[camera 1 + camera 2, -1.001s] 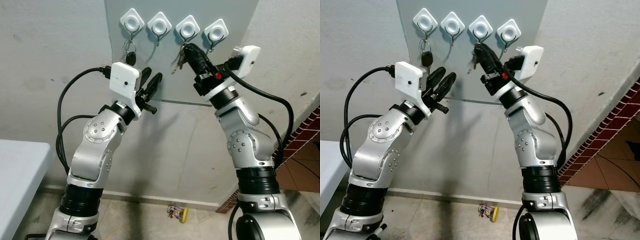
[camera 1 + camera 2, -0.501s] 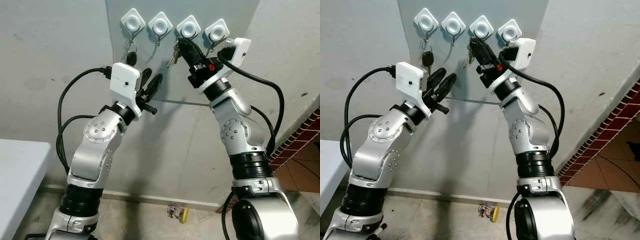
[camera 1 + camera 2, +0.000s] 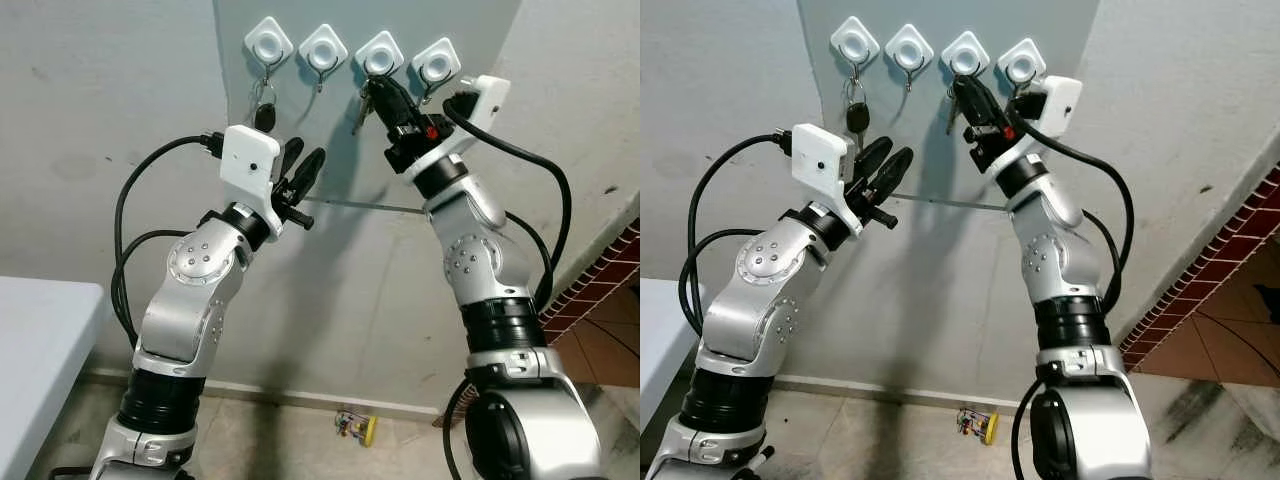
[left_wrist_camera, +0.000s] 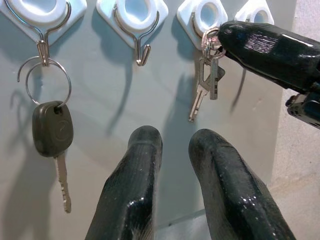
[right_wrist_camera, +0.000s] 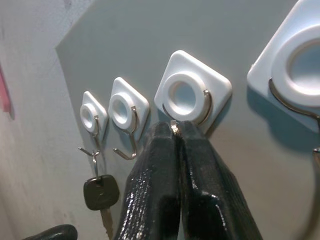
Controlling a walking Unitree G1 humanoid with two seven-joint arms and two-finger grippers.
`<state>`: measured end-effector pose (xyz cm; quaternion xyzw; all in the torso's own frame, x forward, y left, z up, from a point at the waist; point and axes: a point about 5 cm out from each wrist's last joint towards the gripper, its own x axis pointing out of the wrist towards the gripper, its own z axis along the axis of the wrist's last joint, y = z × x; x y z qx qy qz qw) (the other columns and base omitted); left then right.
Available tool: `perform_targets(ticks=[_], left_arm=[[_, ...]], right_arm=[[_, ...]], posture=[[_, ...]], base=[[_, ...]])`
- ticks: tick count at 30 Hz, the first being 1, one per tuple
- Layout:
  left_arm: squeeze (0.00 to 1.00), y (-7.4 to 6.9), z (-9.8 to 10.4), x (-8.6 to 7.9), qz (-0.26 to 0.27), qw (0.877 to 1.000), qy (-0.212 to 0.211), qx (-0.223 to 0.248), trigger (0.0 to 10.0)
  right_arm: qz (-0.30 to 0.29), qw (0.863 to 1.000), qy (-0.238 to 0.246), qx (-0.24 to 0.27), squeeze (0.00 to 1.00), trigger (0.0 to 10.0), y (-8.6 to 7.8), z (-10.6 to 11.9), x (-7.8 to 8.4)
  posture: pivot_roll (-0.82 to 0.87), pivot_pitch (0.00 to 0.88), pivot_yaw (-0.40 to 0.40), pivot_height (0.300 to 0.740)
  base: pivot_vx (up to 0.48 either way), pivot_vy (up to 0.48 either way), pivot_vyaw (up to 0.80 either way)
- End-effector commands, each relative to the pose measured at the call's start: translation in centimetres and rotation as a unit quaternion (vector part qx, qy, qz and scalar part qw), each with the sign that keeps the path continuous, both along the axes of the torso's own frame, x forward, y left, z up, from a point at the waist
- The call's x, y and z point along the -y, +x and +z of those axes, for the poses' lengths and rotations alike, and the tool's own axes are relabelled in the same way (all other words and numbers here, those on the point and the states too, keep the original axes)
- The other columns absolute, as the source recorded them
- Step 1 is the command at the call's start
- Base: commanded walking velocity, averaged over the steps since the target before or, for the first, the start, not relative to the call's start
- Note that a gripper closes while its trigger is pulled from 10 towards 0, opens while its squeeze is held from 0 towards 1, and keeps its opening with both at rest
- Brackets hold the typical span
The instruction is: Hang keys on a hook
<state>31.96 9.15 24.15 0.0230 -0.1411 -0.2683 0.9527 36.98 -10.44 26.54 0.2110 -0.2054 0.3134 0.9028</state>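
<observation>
Keys (image 4: 206, 84) pinched by closed right end effector (image 3: 375, 88), seemingly at third hook (image 4: 209, 15).

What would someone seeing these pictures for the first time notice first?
The right gripper, shut on a ring of silver keys, holds it up at the third hook in a row of four white hooks on a grey wall panel. A black car key already hangs from the first hook. The left gripper is raised below the row, open and holding nothing.
</observation>
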Motion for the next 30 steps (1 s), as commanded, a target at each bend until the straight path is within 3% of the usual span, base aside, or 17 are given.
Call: perform_targets(ticks=[1, 11, 21, 22, 24, 25, 30], left_arm=[[0.0, -0.3, 0.5, 0.4, -0.011, 1.0, 0.004, 0.01, 10.0], [0.0, -0.2, 0.6, 0.4, -0.015, 1.0, 0.007, 0.008, 10.0], [0.0, -0.2, 0.6, 0.2, -0.012, 1.0, 0.01, 0.007, 10.0], [0.0, -0.2, 0.6, 0.2, -0.011, 1.0, 0.011, 0.007, 10.0], [0.0, -0.2, 0.6, 0.1, -0.011, 1.0, 0.011, 0.007, 10.0], [0.0, -0.2, 0.6, 0.1, -0.011, 1.0, 0.011, 0.007, 10.0], [0.0, -0.2, 0.6, 0.1, -0.008, 1.0, 0.011, 0.006, 10.0]], right_arm=[[-0.026, 1.0, 0.006, -0.012, 0.0, 10.0, -0.1, -0.6, 1.7], [-0.043, 0.998, 0.009, -0.032, 0.0, 10.0, -0.7, -1.8, 3.3], [-0.043, 0.998, 0.002, -0.046, 0.0, 10.0, -1.1, -2.6, 3.4], [-0.041, 0.998, 0.003, -0.046, 0.11, 10.0, -1.1, -2.6, 3.3], [-0.039, 0.998, 0.005, -0.046, 0.11, 10.0, -1.1, -2.6, 3.2], [-0.038, 0.998, 0.008, -0.046, 1.0, 10.0, -1.1, -2.5, 3.2], [-0.038, 0.998, 0.018, -0.044, 1.0, 10.0, -1.1, -2.3, 3.3]], posture=[[-0.1, 0.026, -0.06, 0.74], [-0.1, 0.036, -0.048, 0.74], [-0.09, 0.045, -0.046, 0.74], [-0.1, 0.047, -0.045, 0.74], [-0.1, 0.047, -0.045, 0.74], [-0.1, 0.047, -0.045, 0.74], [-0.09, 0.046, -0.048, 0.74]], base=[[0.0, 0.0, 0.0], [0.0, 0.0, 0.0], [0.0, 0.0, 0.0], [0.0, 0.0, 0.0], [0.0, 0.0, 0.0], [0.0, 0.0, 0.0], [0.0, 0.0, 0.0]])
